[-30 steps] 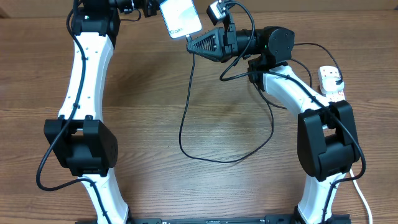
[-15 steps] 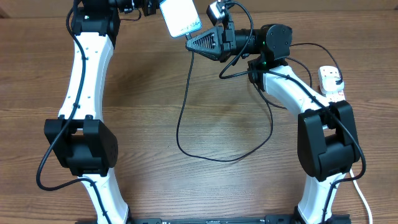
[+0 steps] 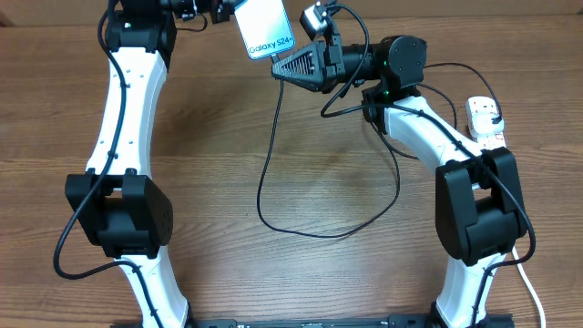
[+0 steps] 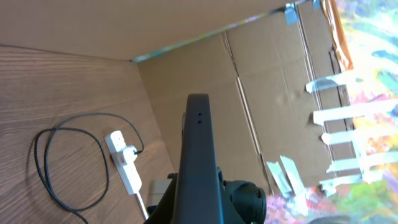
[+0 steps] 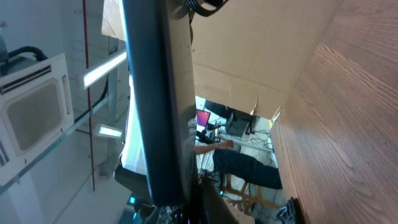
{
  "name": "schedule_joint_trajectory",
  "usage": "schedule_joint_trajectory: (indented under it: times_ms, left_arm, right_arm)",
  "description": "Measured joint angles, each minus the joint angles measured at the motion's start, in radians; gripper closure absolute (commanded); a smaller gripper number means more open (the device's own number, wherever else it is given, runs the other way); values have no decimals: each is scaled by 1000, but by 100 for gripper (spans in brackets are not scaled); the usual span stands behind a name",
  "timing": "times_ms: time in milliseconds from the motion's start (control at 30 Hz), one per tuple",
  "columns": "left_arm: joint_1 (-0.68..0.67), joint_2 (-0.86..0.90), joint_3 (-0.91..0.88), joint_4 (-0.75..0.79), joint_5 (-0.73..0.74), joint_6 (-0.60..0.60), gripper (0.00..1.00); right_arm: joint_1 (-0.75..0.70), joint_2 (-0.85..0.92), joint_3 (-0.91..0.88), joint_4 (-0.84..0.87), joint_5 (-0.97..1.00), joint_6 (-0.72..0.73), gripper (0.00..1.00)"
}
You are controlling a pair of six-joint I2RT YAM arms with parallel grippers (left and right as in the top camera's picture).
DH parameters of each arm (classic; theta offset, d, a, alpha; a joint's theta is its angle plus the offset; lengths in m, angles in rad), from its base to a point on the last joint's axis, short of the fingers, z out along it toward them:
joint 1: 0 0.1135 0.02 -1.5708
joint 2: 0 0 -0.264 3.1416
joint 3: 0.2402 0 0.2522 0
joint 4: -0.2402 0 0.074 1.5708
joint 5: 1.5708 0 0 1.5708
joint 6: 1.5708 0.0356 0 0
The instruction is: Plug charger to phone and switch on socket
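Observation:
The phone [image 3: 264,27] is held up at the far edge in my left gripper [image 3: 230,11], which is shut on its left side. Its white screen shows "Galaxy S24+". My right gripper [image 3: 284,66] is shut on the connector end of the charger [image 3: 270,146], right at the phone's lower edge. The black cable hangs down, loops over the table and runs to the socket [image 3: 485,121] at the right. The left wrist view shows the phone edge-on [image 4: 198,162] and the socket [image 4: 123,163] beyond. The right wrist view shows the phone's dark edge [image 5: 155,99].
A cardboard wall [image 4: 261,93] stands behind the table's far edge. The socket's white cord [image 3: 531,292] runs down the right side past the right arm's base [image 3: 478,214]. The left arm's base [image 3: 204,323] stands at the left.
The phone's screen now shows "Galaxy S24+" more clearly. The phone shifted slightly, and the hanging cable loop swung a little to the left. Both grippers keep their hold.

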State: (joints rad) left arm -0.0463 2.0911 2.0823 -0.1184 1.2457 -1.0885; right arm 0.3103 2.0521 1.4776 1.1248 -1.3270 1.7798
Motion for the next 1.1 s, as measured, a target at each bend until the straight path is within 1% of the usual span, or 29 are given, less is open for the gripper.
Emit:
schedule_joint_trajectory:
  times_ms: [367, 400, 433, 467, 500, 533, 667, 867, 933, 1000, 1033, 1100]
  left_arm:
    - [-5, 0, 0, 0, 18, 16, 96]
    - [-5, 0, 0, 0, 18, 16, 96]
    - [-5, 0, 0, 0, 18, 16, 96]
    - [-5, 0, 0, 0, 18, 16, 96]
    - [-5, 0, 0, -3, 29, 17, 96]
    - [-5, 0, 0, -3, 33, 15, 96]
    - [-6, 0, 0, -13, 80, 16, 96]
    - [12, 0, 0, -38, 86, 26, 96]
    - [25, 0, 0, -62, 86, 27, 96]
    - [39, 0, 0, -83, 86, 31, 96]
    - [47, 0, 0, -98, 85, 36, 96]
    - [56, 0, 0, -122, 84, 46, 96]
  right_arm:
    - [0, 0, 0, 1, -12, -2, 94]
    - [0, 0, 0, 1, -12, -2, 94]
    - [0, 0, 0, 0, -11, -2, 89]
    - [0, 0, 0, 0, -11, -3, 77]
    - [0, 0, 0, -3, 4, 2, 33]
    - [-2, 0, -1, -4, 5, -3, 0]
    - [-10, 0, -1, -10, 54, -26, 0]
    - [-16, 0, -1, -10, 60, -66, 0]
    - [-21, 0, -1, -35, 59, -93, 0]
    - [-31, 0, 0, -117, 60, -140, 0]
    - [-45, 0, 0, -209, 60, -174, 0]
    - [-66, 0, 0, -341, 63, -250, 0]
